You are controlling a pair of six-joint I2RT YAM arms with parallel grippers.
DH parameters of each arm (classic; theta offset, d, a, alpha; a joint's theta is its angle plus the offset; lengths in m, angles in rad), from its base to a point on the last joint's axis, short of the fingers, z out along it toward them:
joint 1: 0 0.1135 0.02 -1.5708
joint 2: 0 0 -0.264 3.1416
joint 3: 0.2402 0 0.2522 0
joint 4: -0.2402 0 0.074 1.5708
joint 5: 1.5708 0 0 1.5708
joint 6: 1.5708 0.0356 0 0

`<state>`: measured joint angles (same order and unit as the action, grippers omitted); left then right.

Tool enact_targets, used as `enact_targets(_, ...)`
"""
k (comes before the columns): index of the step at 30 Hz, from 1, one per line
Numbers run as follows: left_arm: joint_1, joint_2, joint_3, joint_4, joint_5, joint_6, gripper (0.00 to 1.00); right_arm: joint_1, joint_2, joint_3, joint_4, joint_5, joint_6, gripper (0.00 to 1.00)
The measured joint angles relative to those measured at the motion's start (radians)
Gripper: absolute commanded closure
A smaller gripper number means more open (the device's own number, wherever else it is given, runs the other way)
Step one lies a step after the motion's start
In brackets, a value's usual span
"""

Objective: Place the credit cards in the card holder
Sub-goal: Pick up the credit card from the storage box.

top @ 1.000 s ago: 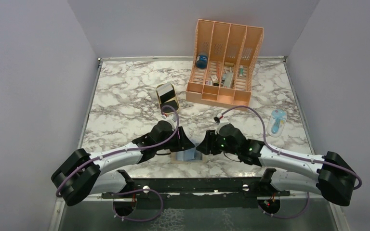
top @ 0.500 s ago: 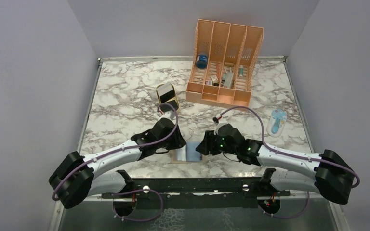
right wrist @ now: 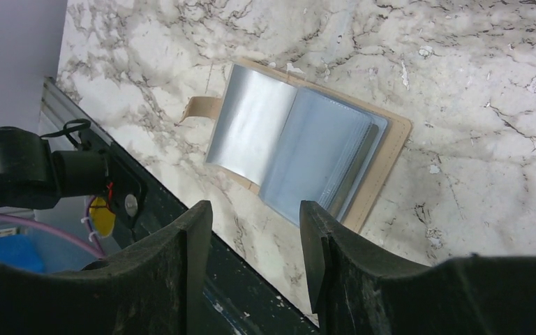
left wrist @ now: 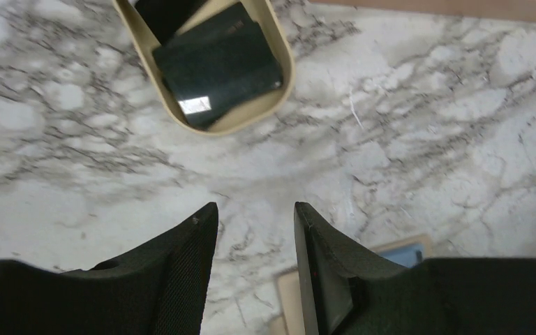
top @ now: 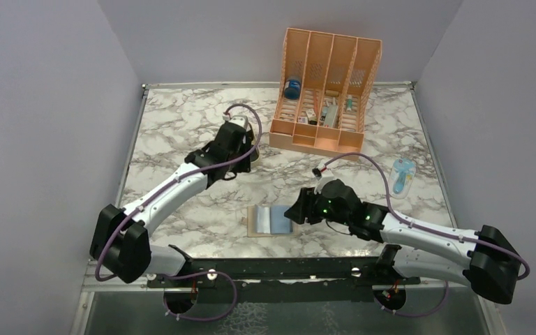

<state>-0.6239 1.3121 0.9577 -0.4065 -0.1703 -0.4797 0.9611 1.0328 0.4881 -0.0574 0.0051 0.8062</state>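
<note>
Risk: flat credit cards [left wrist: 220, 66] in tray [left wrist: 237, 127] at 11 o'clock may slip from left pincer [left wrist: 255, 209], parted, empty | card holder [right wrist: 300, 150] open at 6 o'clock, unpinned, may shift | right pincer [right wrist: 255, 206] parted just beside it.

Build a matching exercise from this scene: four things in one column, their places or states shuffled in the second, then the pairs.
1. card holder
2. credit cards
3. left claw
4. orange organizer

A. standing at the far side of the table
B. lying open near the arm bases
C. in the tan oval tray
D. open and empty, close to the tray

Pairs: 1-B, 2-C, 3-D, 4-A
</note>
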Motion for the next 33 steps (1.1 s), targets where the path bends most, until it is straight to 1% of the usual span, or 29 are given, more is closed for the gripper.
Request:
enact_targets(2,0.053,0.038,0.061,-0.020,0.000,0.076,0.53,0.000,-0.006,0.000,-0.004,0.000,0.000,0.50)
enact_targets(5,0.089,0.089,0.151,-0.041,0.010,0.171,0.53,0.000,-0.024,-0.004,-0.004,0.000,-0.006,0.51)
enact_targets(9,0.094,0.131,0.233,-0.040,0.053,0.260,0.52,0.000,-0.027,-0.008,-0.008,0.003,-0.007,0.51)
enact_targets(14,0.095,0.172,0.275,-0.040,0.078,0.357,0.52,0.000,-0.003,-0.008,-0.037,0.003,-0.007,0.51)
enact_targets(15,0.100,0.192,0.288,-0.037,0.078,0.405,0.53,0.000,-0.003,-0.008,-0.040,0.003,-0.007,0.51)
enact_targets(16,0.100,0.192,0.288,-0.037,0.078,0.405,0.53,0.000,-0.004,-0.008,-0.040,0.002,-0.007,0.51)
enact_targets(21,0.147,0.334,0.375,-0.037,0.091,0.522,0.53,0.000,-0.010,-0.008,-0.042,0.000,-0.008,0.51)
enact_targets(25,0.173,0.434,0.454,-0.037,0.093,0.590,0.51,0.000,-0.013,-0.008,-0.056,0.000,-0.008,0.51)
enact_targets(31,0.187,0.568,0.570,-0.039,0.091,0.685,0.50,0.000,-0.035,-0.008,-0.077,0.000,-0.007,0.51)
enact_targets(33,0.190,0.603,0.601,-0.042,0.090,0.705,0.51,0.000,-0.044,-0.008,-0.081,0.000,-0.007,0.51)
